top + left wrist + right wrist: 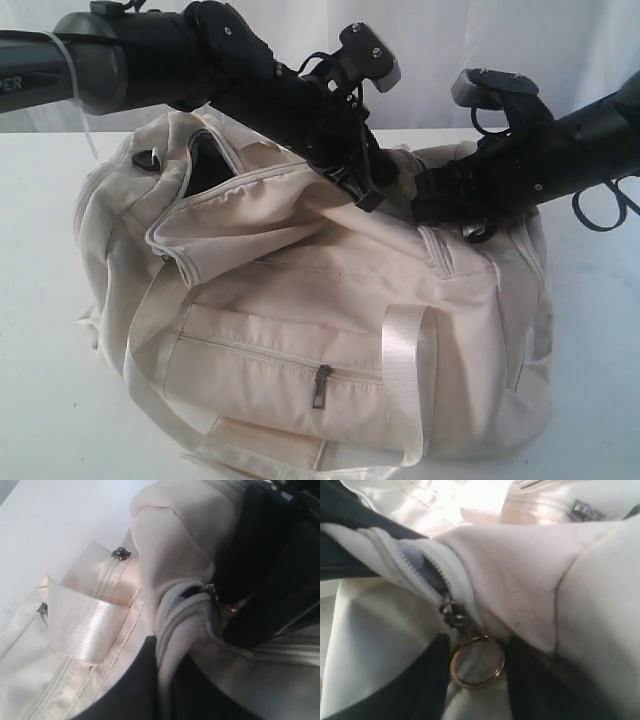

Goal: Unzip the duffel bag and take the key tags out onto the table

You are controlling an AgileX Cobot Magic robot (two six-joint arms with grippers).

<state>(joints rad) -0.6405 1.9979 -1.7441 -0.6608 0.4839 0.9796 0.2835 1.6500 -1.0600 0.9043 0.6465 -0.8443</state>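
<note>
We see the duffel bag [300,300] on the table [40,400], top zip partly undone, left gripper [167,690] pinched tight on its fabric, right gripper [477,690] fingers flanking the ring pull [477,662], grip unclear.

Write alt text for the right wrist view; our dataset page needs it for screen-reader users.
Close-up of a metal ring zipper pull lying between the two dark fingers of the right gripper, at the end of a partly opened zipper on a cream duffel bag. Whether the fingers grip the ring cannot be told.
</note>
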